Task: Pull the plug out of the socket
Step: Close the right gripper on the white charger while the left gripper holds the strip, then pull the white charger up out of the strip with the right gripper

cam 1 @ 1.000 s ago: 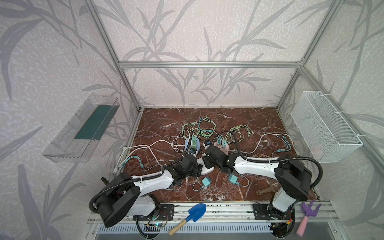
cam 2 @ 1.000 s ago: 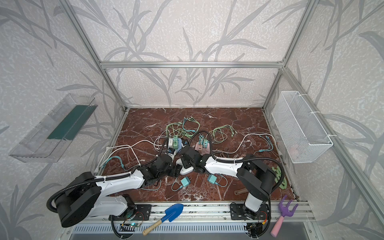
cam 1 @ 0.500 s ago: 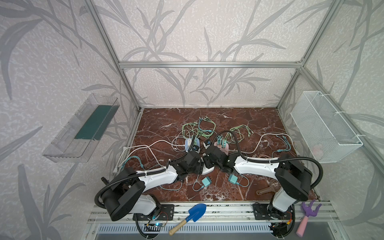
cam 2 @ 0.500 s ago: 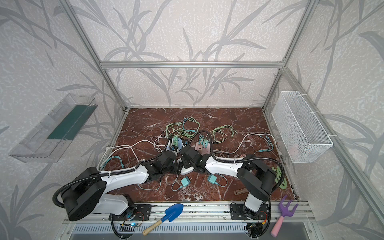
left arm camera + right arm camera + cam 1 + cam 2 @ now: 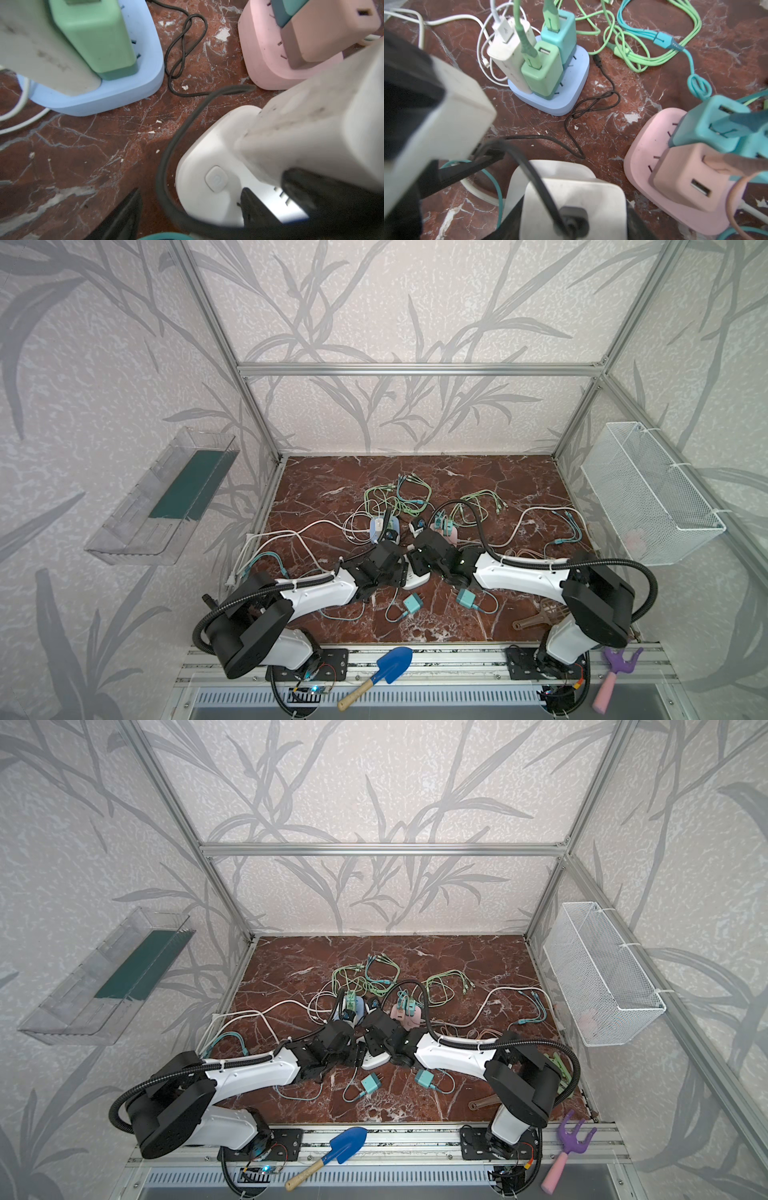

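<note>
**A:** Item one, white socket (image 5: 415, 578). It lies flat on the counter (image 5: 478, 477), towards the front, between the two arms. Item two, white plug (image 5: 571, 197). It stands on that socket, with a black cable (image 5: 532, 170) running from its top. I cannot tell whether its pins are fully seated or partly out.

**B:** And the grippers?

**A:** Right gripper (image 5: 574, 224): the fingers appear to pinch the plug by two opposite sides. Left gripper (image 5: 398, 568): the fingers (image 5: 311, 124) are spread and pinch nothing. One appears to rest on the socket's body.

**B:** Handling note for the pull?

**A:** My judgement: the left presses the socket down firmly while the right draws straight up along the pins, without rocking, cable kept clear. Neighbours to avoid are the blue socket (image 5: 566, 91) and the pink socket (image 5: 643, 149), both loaded with chargers, just beyond.

**B:** Changes against a second ago?

**A:** The left arm has reached further in towards the socket. The right arm has drawn back and up a little with the plug, as far as I can see.
</note>
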